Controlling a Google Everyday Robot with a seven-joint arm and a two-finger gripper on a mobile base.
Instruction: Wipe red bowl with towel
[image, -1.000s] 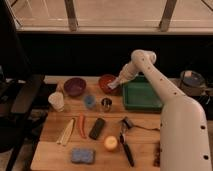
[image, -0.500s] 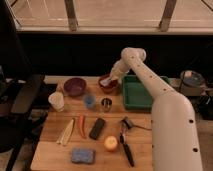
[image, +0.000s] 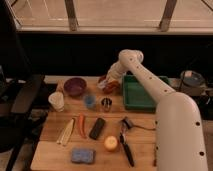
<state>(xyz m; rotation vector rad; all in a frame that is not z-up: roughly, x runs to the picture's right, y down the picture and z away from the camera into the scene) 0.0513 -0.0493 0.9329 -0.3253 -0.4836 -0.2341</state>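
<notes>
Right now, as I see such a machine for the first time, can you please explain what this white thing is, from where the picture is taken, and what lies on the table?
The white shape is a robot arm on a mobile base. The single picture looks down on a wooden table from the front; the camera's mount is unknown. The arm ends in a gripper, its jaws shut on a white towel, over the red bowl. Also there: a purple bowl, white cup, small blue cup, metal cup, green tray, carrot, black bar, blue sponge, a yellow round object, and a black-handled tool.
</notes>
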